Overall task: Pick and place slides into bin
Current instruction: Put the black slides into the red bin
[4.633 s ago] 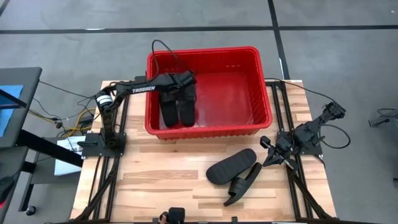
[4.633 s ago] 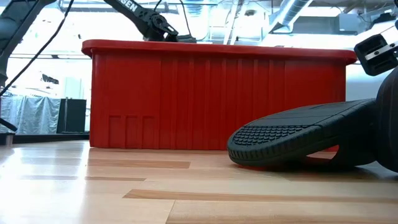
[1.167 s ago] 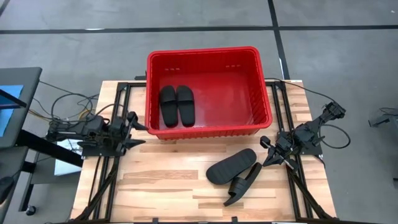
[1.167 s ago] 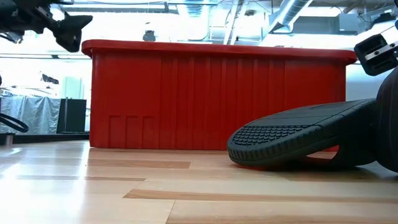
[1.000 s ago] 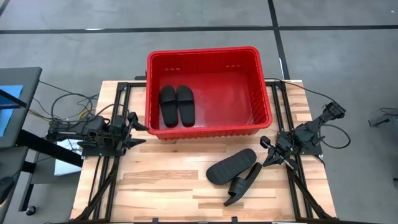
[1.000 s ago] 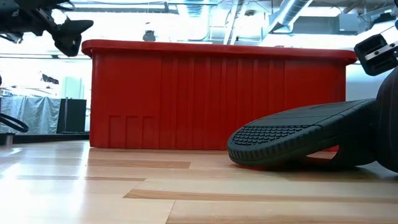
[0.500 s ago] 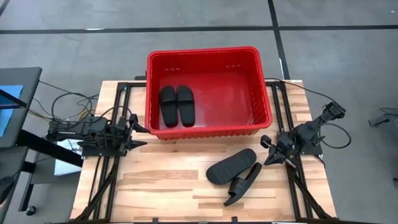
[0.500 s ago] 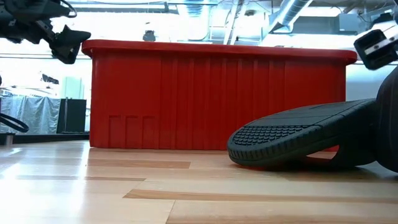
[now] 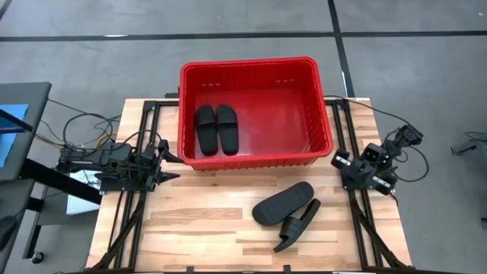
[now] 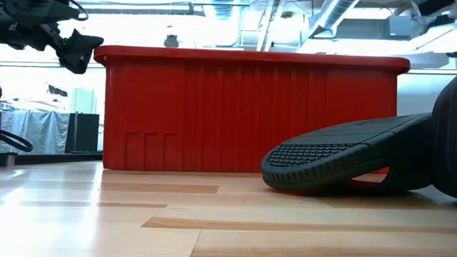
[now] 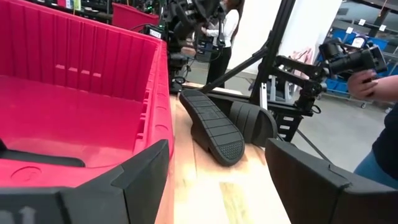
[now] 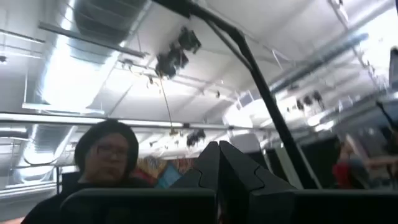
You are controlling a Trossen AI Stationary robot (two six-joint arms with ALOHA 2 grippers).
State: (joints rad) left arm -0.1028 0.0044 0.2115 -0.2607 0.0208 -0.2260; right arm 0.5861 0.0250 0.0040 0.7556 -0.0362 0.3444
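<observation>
we look down on a pale wooden table [image 9: 198, 221] set on a grey floor, with a bright hall of pipes and ducts behind it in the low view.

the left gripper [image 9: 169, 162] is raised at the table's left edge, just beside the bin's [image 9: 251, 66] left front corner. its fingers [image 11: 143, 174] stand wide apart and hold nothing; between them, in the left wrist view, we see the bin's wall and the two loose slides. the right gripper [image 9: 336, 161] is at the table's right edge, near the bin's right front corner, tilted up toward the ceiling. its fingers [image 12: 211, 165] are pressed together with nothing between them, and it touches no slide.

the bin is red, ribbed, with a rolled rim, and stands at the back middle of the table. two slides [image 9: 216, 129] lie side by side in its left half, soles down, straps up. the other two slides [image 9: 289, 211] lie on the table in front of the bin, toward the right: one rests tilted across the other, which lies on its side, and they touch.

in the low view the bin's wall hides the pair inside, and the picture's right edge cuts off the loose pair. in the right wrist view a person shows only as a blur.
</observation>
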